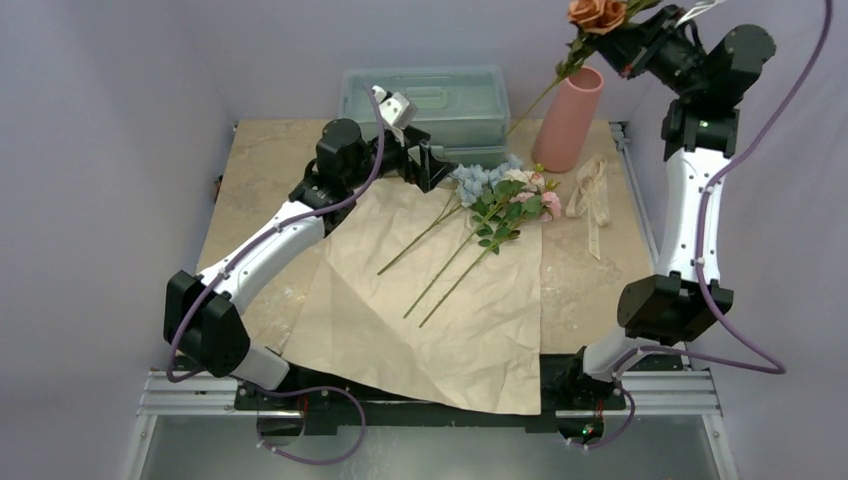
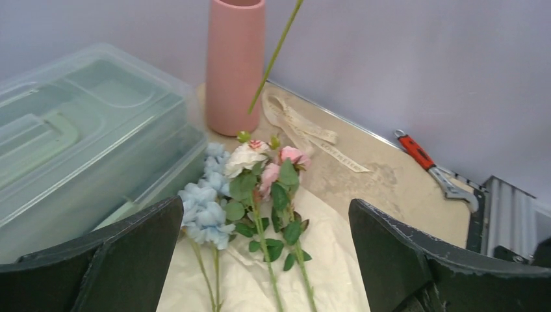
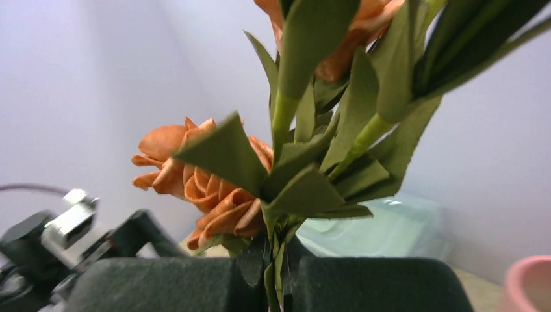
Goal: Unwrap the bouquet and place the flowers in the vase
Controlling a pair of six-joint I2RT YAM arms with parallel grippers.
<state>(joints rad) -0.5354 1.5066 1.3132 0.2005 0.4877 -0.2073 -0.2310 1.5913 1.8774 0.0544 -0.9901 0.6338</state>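
While the right pincer (image 1: 632,45) is clamped shut on the orange flower (image 1: 597,13), the stem needs aiming.
Its foot dangles below the pincer, beside the vase (image 1: 570,120), not over the mouth; swing it across, then lower straight. Left pincer (image 2: 265,260) gapes wide, empty, the other flowers (image 1: 500,195) just in front of it.

Upright salmon vase (image 1: 568,120), orange flower (image 1: 597,13) aloft near it, other flowers (image 1: 505,200) flat on paper (image 1: 440,300)
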